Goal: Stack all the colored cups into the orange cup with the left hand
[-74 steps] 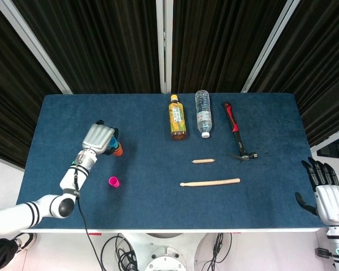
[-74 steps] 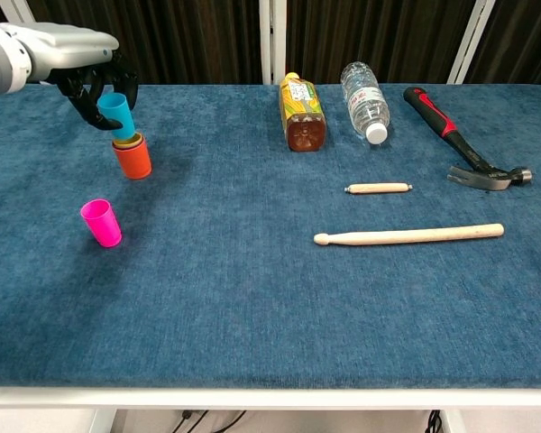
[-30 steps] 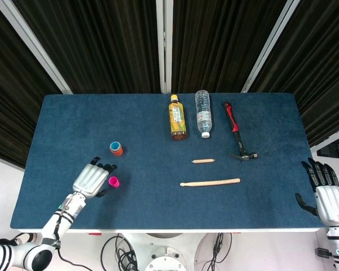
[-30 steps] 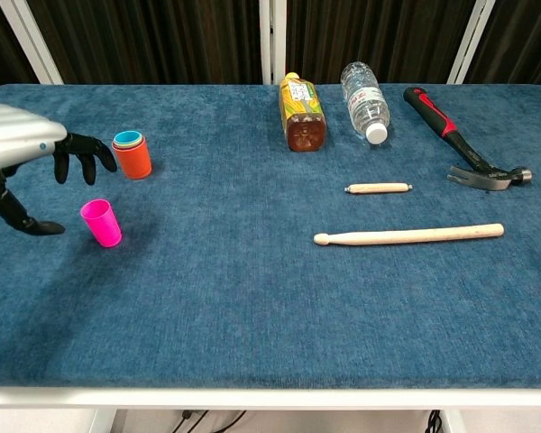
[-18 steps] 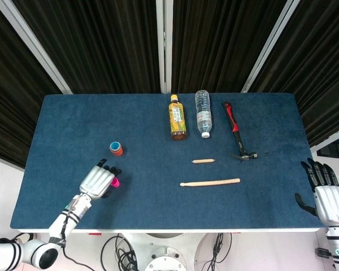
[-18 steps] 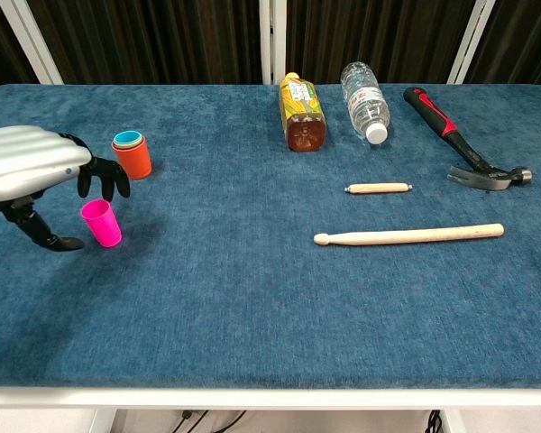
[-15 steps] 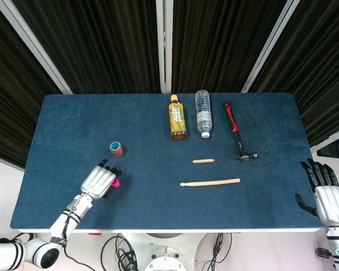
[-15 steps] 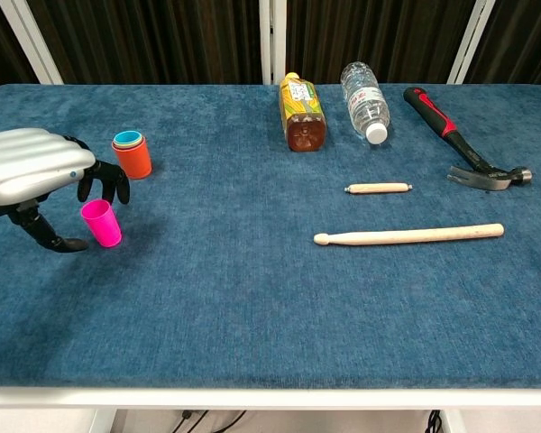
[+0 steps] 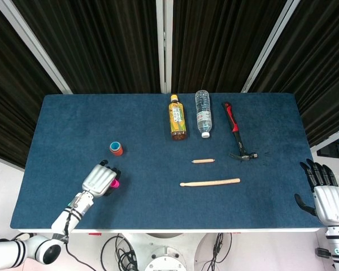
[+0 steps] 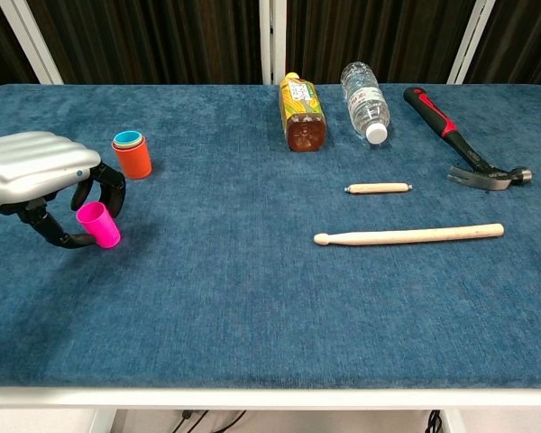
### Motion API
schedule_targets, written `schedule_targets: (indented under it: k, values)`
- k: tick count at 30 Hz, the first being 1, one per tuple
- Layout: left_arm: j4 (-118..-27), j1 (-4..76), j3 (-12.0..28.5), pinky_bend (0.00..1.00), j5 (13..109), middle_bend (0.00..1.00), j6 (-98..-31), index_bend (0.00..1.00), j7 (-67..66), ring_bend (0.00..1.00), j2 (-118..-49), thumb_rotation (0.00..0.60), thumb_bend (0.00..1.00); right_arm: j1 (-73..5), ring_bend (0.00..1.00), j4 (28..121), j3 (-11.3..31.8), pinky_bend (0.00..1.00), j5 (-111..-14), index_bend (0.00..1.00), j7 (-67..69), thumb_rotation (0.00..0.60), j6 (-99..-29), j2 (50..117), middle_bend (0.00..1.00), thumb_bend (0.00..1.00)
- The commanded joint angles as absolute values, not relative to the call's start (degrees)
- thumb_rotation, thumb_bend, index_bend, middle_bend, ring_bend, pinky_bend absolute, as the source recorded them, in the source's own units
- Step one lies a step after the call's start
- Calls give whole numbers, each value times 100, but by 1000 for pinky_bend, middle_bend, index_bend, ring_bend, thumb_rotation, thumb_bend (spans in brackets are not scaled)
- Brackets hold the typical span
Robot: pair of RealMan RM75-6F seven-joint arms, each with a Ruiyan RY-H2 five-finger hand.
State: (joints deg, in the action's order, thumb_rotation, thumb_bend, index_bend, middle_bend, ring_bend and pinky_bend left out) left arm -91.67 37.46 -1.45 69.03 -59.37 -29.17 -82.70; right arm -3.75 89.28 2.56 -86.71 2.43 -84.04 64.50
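Left hand wrapped round the pink cup, orange stack sitting just behind it

The left hand (image 10: 36, 176) has its fingers (image 10: 108, 191) and thumb curled round the pink cup (image 10: 98, 225), which leans a bit near the table's (image 10: 252, 298) front-left. It's clearly touching; can't tell if the cup's off the cloth. The orange cup (image 10: 132, 158), with blue nested on top, stands upright close behind, apart from the hand. The right hand (image 9: 327, 195) hangs off the table's right edge, fingers spread, holding nothing.
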Motion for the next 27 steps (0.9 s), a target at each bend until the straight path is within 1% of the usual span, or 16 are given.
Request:
schedule_targets:
  k: [1,7,12,16,20,24,27]
  values:
    - [-9149,3740,-122,252,6922,465,-5925,477,-2896,536,-8268,600,284,-377,0,8932,254,0,-8670,0,236,600,-8400,6452,0,271]
    - [-9190,3729,-92,263,7029,481,-5924,493,-2900,562,-8215,600,308,-378,0,8924,255,0,-8660,0,239,600,-8393,6456,0,271]
    - [-9463,3765,16,266,7064,484,-5980,496,-3041,570,-8022,600,309,-369,0,8918,258,0,-8667,0,258,600,-8417,6451,0,270]
    - [-9842,3908,356,266,6811,484,-5998,496,-3234,571,-7659,600,309,-361,0,8914,256,0,-8683,0,283,600,-8439,6443,0,271]
    - [-10014,4121,734,266,6380,484,-5837,496,-3262,571,-7356,600,309,-351,0,8910,249,0,-8698,0,299,600,-8457,6443,0,271]
    - [-9851,4383,1017,265,5892,484,-5494,496,-3129,570,-7287,600,309,-353,0,8902,249,0,-8718,0,319,600,-8468,6456,0,271]
    - [-9523,4533,1108,264,5764,484,-5333,495,-2990,567,-7430,600,309,-353,0,8900,242,0,-8743,0,324,600,-8480,6464,0,270]
